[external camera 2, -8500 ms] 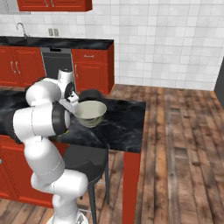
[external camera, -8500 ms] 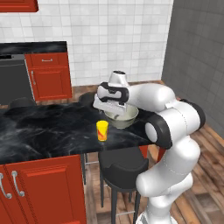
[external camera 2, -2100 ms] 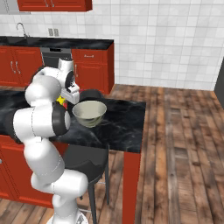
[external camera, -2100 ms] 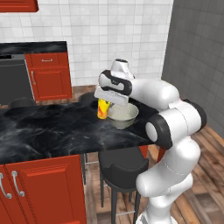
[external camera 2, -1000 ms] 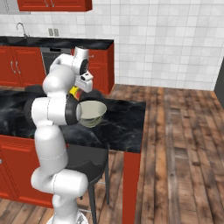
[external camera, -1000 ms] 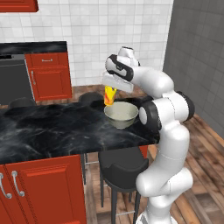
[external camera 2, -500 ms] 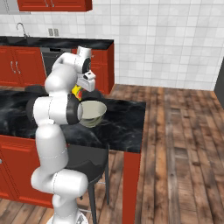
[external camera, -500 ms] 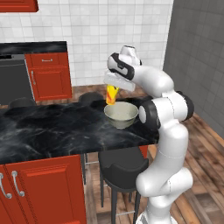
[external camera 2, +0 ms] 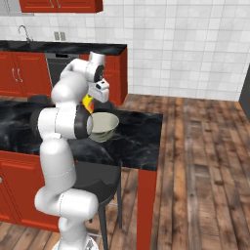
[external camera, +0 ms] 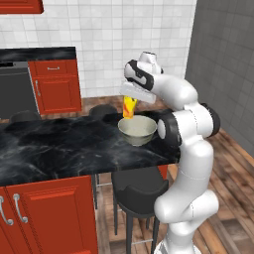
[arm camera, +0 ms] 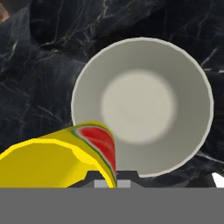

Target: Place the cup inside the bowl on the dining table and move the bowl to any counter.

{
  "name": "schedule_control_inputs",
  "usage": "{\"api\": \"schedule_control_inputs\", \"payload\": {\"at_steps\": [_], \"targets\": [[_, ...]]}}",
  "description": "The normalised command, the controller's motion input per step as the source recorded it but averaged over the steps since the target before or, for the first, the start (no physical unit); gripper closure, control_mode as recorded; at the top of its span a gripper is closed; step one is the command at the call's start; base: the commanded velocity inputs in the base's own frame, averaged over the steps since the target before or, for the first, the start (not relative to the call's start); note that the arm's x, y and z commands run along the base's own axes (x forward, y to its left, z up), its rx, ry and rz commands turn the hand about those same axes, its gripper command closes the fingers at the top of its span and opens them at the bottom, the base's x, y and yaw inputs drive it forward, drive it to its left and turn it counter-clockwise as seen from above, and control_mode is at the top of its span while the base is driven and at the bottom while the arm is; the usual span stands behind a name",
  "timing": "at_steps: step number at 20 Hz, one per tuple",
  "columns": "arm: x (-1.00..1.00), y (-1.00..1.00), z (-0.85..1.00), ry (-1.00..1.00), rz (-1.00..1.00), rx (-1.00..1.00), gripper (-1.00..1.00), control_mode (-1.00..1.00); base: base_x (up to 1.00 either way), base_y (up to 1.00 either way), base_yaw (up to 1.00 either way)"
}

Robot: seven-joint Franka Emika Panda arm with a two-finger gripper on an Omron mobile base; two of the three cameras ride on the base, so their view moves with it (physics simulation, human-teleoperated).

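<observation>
You have 1 yellow cup [external camera: 129, 106], marked with a red patch, and 1 pale grey-green bowl [external camera: 137, 130]; the hand view shows the same 1 cup [arm camera: 61, 155] and 1 bowl [arm camera: 142, 105].

You have 1 black marble dining table [external camera: 59, 149] and 1 black counter [external camera 2: 58, 47] against the tiled wall.

Count 3 dark round stools in the left base view: 1 on the near side [external camera: 140, 191] of the table and 2 beyond it [external camera: 25, 117] [external camera: 103, 110].

You can see 1 faucet [external camera 2: 22, 32] and 2 wall outlet plates [external camera 2: 60, 35] in the right base view, and 1 dark dishwasher front [external camera: 17, 93].

1 gripper [external camera: 130, 97] is at work.
</observation>
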Motion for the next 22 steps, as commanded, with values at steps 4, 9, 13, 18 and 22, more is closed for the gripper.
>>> {"api": "schedule_control_inputs", "payload": {"at_steps": [4, 9, 13, 18, 22], "targets": [[0.0, -0.15, -0.11, 0.0, 0.0, 0.0, 1.0, -1.0, 0.0, 0.0, 0.0], [0.0, -0.09, -0.2, 0.0, 0.0, 0.0, 1.0, -1.0, 0.0, 0.0, 0.0], [0.0, -0.06, -0.23, 0.0, 0.0, 0.0, 1.0, -1.0, 0.0, 0.0, 0.0], [0.0, -0.01, -0.16, 0.0, 0.0, 0.0, 1.0, -1.0, 0.0, 0.0, 0.0], [0.05, -0.03, -0.12, 0.0, 0.0, 0.0, 1.0, -1.0, 0.0, 0.0, 0.0]]}}
